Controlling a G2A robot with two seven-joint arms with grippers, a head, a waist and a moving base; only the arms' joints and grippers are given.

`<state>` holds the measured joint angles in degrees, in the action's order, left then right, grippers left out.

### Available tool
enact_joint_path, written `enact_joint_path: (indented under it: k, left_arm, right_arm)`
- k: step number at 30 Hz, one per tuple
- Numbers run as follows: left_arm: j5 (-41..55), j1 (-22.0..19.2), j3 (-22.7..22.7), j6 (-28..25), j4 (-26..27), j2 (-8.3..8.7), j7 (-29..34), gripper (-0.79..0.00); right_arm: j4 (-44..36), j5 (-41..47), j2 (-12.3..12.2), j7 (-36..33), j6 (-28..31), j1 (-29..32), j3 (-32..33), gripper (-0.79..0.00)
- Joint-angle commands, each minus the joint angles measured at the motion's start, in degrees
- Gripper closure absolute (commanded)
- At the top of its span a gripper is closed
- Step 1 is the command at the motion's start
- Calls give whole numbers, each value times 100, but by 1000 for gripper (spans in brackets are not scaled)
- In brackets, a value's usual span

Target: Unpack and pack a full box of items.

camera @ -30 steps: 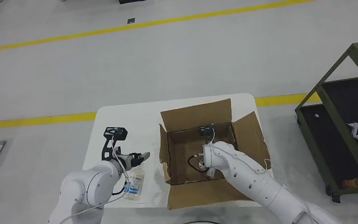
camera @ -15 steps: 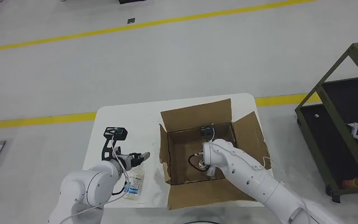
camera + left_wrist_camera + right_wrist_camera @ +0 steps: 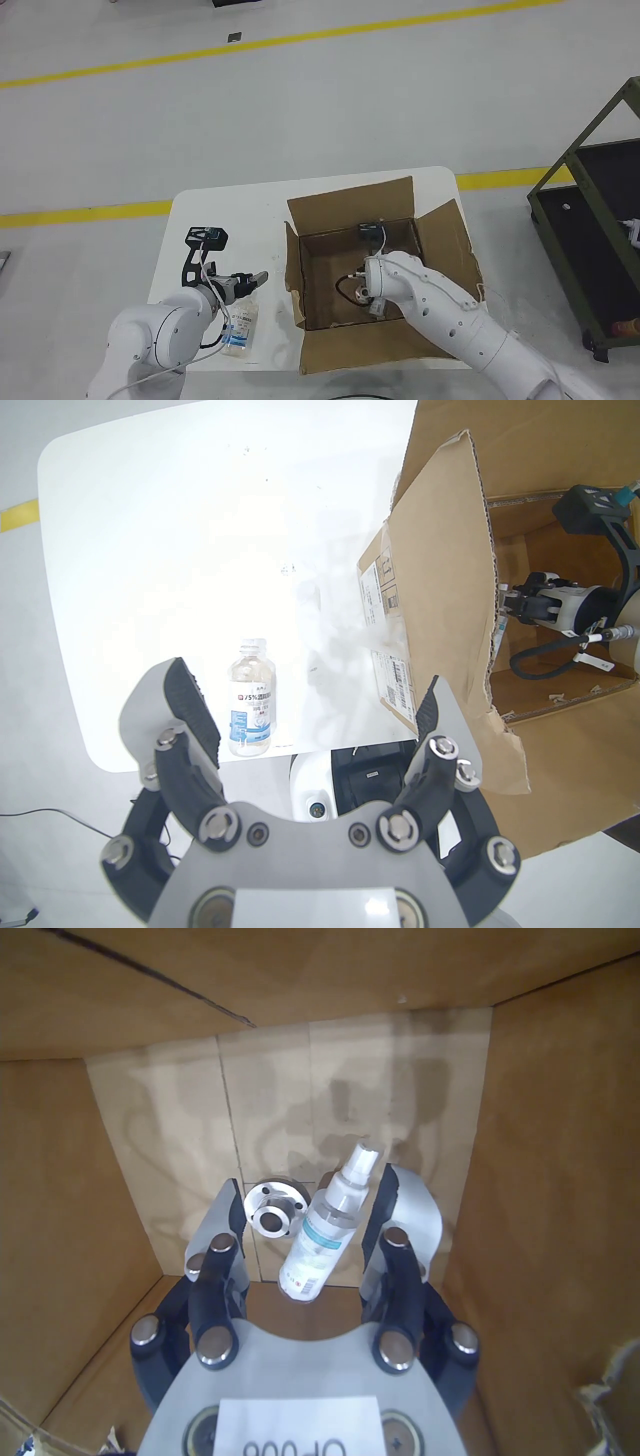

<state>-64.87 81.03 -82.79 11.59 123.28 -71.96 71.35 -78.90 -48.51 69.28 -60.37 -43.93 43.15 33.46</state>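
An open cardboard box (image 3: 440, 240) stands on the white table (image 3: 230, 210). My right gripper (image 3: 312, 1200) is down inside the box, open, its fingers on either side of a clear spray bottle (image 3: 327, 1223) lying on the box floor. A round metal flange (image 3: 275, 1212) lies beside that bottle. My left gripper (image 3: 310, 705) hangs open over the table's near left part, above a small clear bottle with a blue-white label (image 3: 251, 700), also seen in the top view (image 3: 241, 328). The right arm (image 3: 430, 310) reaches into the box from the near side.
The box flaps (image 3: 440, 600) are folded outward around the box. A dark green cart (image 3: 590, 210) stands on the floor at the right. Yellow floor lines (image 3: 80, 213) run behind the table.
The right arm has shifted slightly inside the box. The left arm and the small bottle stay as they were.
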Motion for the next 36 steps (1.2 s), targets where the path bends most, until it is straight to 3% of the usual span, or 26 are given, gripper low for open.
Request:
enact_joint_path:
  k: [1, 4, 16, 18, 27, 32, 36]
  left_arm:
    - [0, 0, 0, 0, 0, 0, 0, -785]
    - [0, 0, 0, 0, 0, 0, 0, -785]
    - [0, 0, 0, 0, 0, 0, 0, -785]
    - [0, 0, 0, 0, 0, 0, 0, -785]
    - [0, 0, 0, 0, 0, 0, 0, -785]
    - [0, 0, 0, 0, 0, 0, 0, -785]
    - [0, 0, 0, 0, 0, 0, 0, -785]
  right_arm:
    - [-83, -99, -46, -35, 34, 50, 11, -548]
    - [-113, -156, -100, -174, 172, 110, 48, -597]
    - [194, -270, -51, -416, 414, 88, 8, -613]
    - [352, -232, 10, -435, 433, 48, -49, -566]
    - [804, -28, 260, -402, 400, -149, -263, -557]
    - [1014, 61, 353, -390, 389, -222, -352, -428]
    - [1121, 126, 403, -364, 363, -264, -402, -440]
